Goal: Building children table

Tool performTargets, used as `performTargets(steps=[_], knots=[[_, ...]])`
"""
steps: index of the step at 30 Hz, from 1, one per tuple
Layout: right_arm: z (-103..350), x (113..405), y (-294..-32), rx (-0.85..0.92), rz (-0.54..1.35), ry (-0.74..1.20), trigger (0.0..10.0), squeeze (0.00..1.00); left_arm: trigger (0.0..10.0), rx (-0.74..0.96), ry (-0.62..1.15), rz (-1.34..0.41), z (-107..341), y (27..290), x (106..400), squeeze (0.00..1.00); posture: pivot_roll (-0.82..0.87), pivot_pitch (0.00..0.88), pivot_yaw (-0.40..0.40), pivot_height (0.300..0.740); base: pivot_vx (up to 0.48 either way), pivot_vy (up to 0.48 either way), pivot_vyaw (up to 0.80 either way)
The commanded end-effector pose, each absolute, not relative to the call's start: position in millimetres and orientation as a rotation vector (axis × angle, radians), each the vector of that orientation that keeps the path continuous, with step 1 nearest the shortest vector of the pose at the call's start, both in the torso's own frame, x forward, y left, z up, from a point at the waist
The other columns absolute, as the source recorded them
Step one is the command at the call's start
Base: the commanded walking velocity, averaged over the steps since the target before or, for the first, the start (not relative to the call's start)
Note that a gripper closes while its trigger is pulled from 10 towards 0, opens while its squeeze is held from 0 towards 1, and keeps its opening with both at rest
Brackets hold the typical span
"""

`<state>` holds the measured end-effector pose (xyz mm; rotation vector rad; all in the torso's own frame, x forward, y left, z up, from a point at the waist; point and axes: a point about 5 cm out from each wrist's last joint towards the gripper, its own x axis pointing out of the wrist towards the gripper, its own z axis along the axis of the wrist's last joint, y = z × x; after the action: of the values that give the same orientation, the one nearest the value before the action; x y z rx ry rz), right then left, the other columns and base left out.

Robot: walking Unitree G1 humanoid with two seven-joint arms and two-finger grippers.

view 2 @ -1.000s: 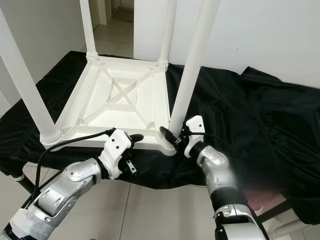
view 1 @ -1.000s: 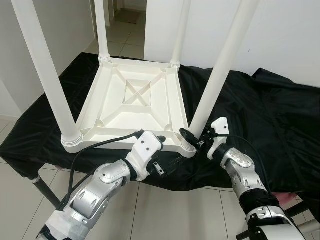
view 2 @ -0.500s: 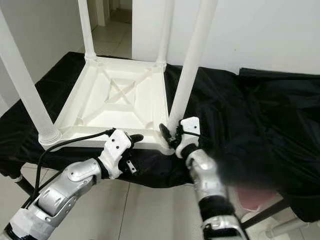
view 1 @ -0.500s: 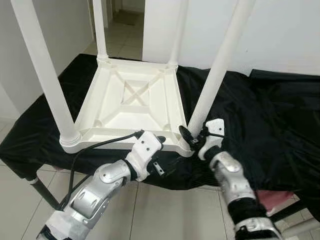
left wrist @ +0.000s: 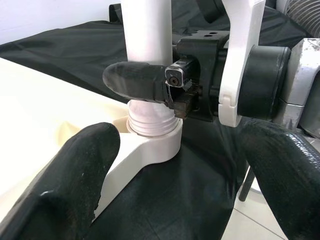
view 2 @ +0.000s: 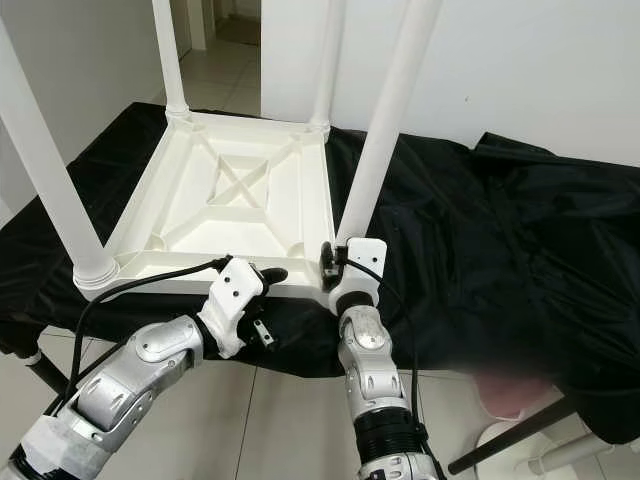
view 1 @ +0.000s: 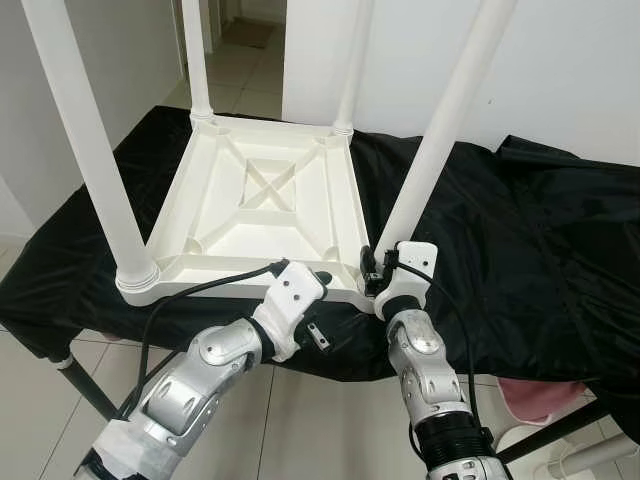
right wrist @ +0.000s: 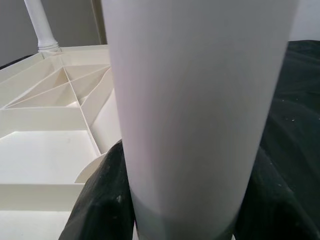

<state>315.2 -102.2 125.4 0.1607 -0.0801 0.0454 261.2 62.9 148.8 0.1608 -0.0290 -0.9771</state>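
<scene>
A white children's table (view 1: 255,200) lies upside down on a black cloth, its four legs pointing up. My right gripper (view 1: 372,270) sits at the foot of the near right leg (view 1: 440,130), just above its socket. In the right wrist view the leg (right wrist: 195,115) stands between the two black fingers (right wrist: 102,200), which press on both sides, so the gripper is shut on it. My left gripper (view 1: 320,305) hovers at the table's near rim, a little left of that corner. Its fingers (left wrist: 75,185) are spread wide and hold nothing.
The black cloth (view 1: 530,230) covers a stand and spreads well to the right of the table. A pink object (view 1: 535,395) pokes out under its near right edge. Tiled floor (view 1: 330,420) lies below me, and a white wall (view 1: 560,60) stands behind.
My right arm has swung in towards the corner and turned its wrist, and its fingers now clasp the foot of the near right leg. The left arm has held still.
</scene>
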Motion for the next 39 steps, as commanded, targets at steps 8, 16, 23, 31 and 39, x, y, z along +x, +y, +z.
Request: performTargets(steps=[8, 16, 23, 31, 39], knots=[[130, 309, -110, 0.164, 0.08, -0.113, 10.0, 1.0, 10.0, 0.155, -0.013, -1.065, 146, 62, 256, 0.0, 0.07, 0.0, -0.086, 0.74, 0.0, 0.0, 0.0], [132, 303, -121, 0.163, 0.179, -0.146, 10.0, 0.97, 10.0, 0.148, -0.023, -1.036, 146, 67, 256, 0.0, 0.07, 0.0, -0.092, 0.74, 0.0, 0.0, 0.0], [120, 293, -135, 0.142, 0.272, -0.138, 10.0, 0.0, 10.0, 0.129, -0.036, -0.995, 150, 74, 257, 0.0, 0.07, 0.0, -0.088, 0.74, 0.0, 0.0, 0.0], [125, 299, -151, 0.077, 0.424, -0.151, 10.0, 0.0, 10.0, 0.147, -0.045, -0.941, 154, 86, 264, 0.0, 0.08, 0.043, -0.083, 0.74, 0.0, 0.0, 0.0], [132, 310, -158, 0.02, 0.55, -0.144, 10.0, 0.0, 10.0, 0.154, -0.041, -0.931, 155, 94, 263, 0.0, 0.07, 0.064, -0.082, 0.74, 0.0, 0.0, 0.0]])
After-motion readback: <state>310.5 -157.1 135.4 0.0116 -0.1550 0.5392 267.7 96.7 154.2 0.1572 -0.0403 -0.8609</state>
